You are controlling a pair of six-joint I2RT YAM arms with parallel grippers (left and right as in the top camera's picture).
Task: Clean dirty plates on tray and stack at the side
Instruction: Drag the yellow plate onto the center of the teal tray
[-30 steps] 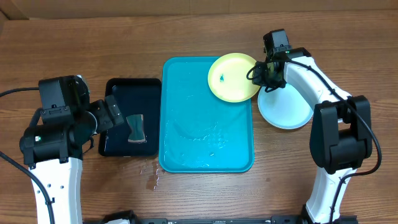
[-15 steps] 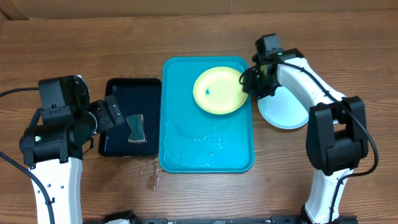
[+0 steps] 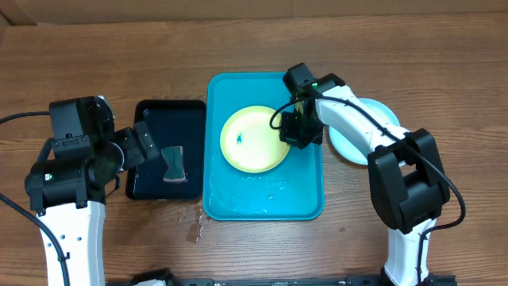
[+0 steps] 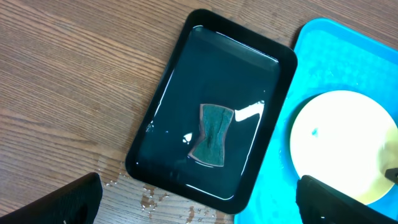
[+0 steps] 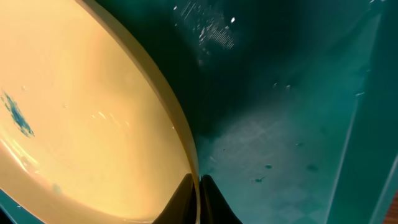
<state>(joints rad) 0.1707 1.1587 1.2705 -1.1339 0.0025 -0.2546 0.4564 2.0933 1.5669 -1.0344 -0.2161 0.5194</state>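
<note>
Tray (image 3: 238, 202) near half bare; plate (image 3: 250, 143) w/ right gripper (image 3: 295, 135) blocks middle; far strip bare to rim.

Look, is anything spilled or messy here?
Yes. Small water drops lie spilled on the wooden table, just off the black tray's corner, beside the turquoise tray. The yellow-green plate on that tray also carries a blue smudge.

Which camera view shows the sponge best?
The left wrist view: the sponge lies whole and large in the black tray. Overhead shows it small; the right wrist view does not show it.
</note>
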